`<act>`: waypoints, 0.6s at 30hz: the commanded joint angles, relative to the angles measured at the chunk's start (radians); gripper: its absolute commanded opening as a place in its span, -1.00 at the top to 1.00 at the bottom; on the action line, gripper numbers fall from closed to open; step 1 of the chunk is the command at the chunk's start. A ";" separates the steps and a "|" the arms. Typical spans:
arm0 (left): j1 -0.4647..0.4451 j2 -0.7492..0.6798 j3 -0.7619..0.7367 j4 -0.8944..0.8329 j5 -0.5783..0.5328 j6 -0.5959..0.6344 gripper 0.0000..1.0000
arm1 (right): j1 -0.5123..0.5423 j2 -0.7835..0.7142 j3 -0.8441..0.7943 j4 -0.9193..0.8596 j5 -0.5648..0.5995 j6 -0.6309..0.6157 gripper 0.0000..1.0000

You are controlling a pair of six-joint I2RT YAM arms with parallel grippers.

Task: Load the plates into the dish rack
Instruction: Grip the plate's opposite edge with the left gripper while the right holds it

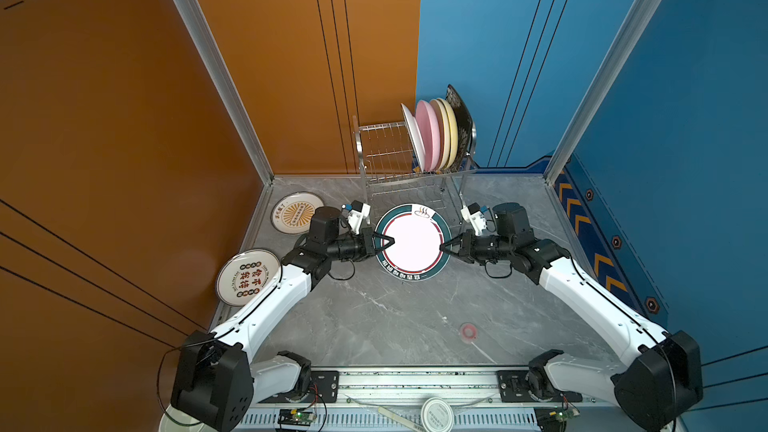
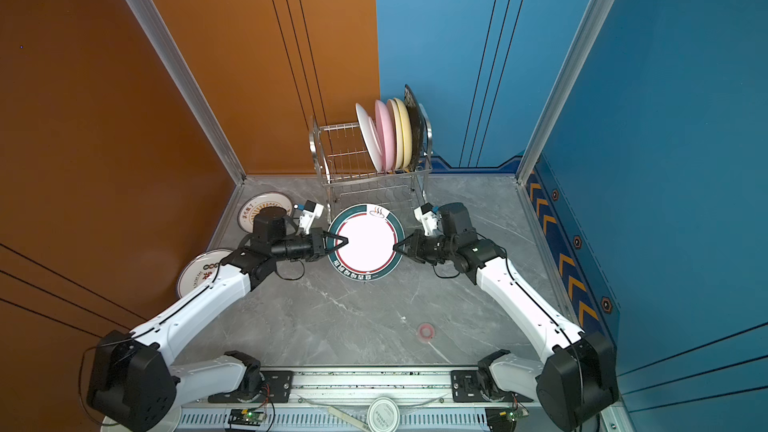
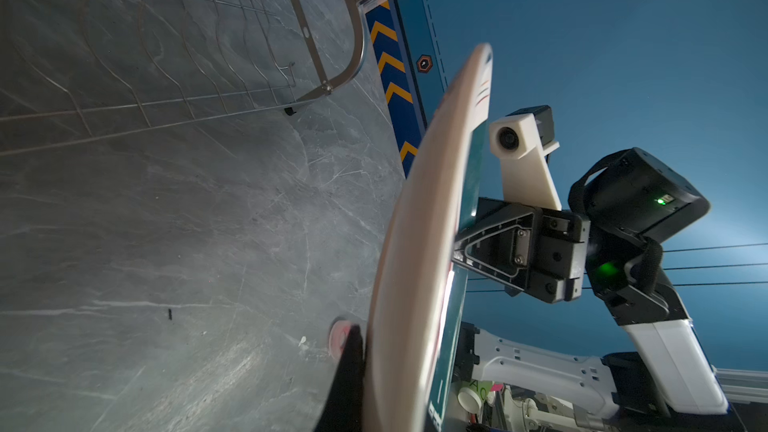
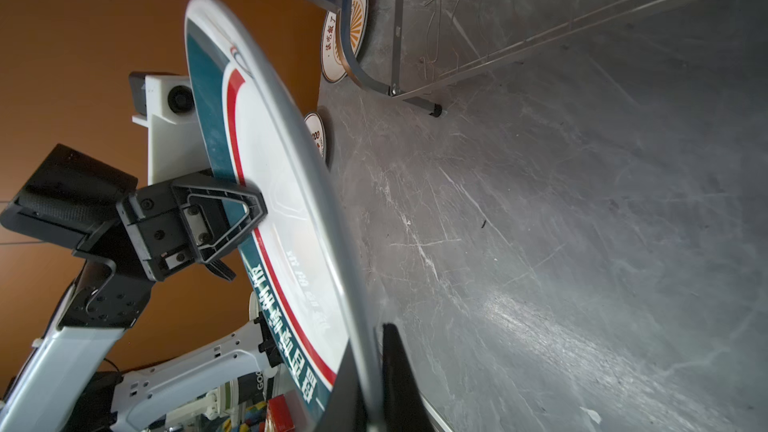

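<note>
Plainly holding the teal-rimmed plate (image 1: 411,243) face up at the middle of both top views, off the grey table (image 1: 374,326) and just below the dish rack (image 1: 386,151) in the frame. Pinched at its left rim by the left gripper (image 1: 388,242), jaws clenched with one above the rim and one beneath. Bracketed at the opposite rim by the right gripper (image 1: 444,248), jaws set over and under the edge; impossible to tell whether pressing or already slack. Probably taken from two sides to stop so wide and flat a dish from tipping, or to pass it between arms; cannot say which. Kept short of the rack, likely for want of a turn onto its edge before going down between the upright prongs. Loaded so far, in the right half of the upper tier, with a white plate (image 1: 411,130), a pink plate (image 1: 428,135), cream-yellow plates (image 1: 446,130) and a black floral plate (image 1: 461,118), all on edge and packed close, leaving the left slots free. Flanked at the left of the frame, well apart from the rack, by a printed plate (image 1: 297,213) near the corner and a second printed plate (image 1: 248,277) lower down, both lying flat. Judged past halfway, with three to go.
</note>
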 commanded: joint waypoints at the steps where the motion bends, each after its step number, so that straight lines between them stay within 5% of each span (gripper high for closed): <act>1: -0.007 -0.006 -0.016 0.011 0.016 0.022 1.00 | -0.002 0.002 0.037 0.126 -0.075 -0.032 0.54; 12: 0.005 0.002 -0.014 0.042 0.081 -0.016 1.00 | -0.013 0.108 0.048 0.352 -0.204 0.013 0.40; 18: 0.016 -0.003 -0.018 0.043 0.085 -0.022 1.00 | -0.012 0.129 0.047 0.431 -0.224 0.060 0.57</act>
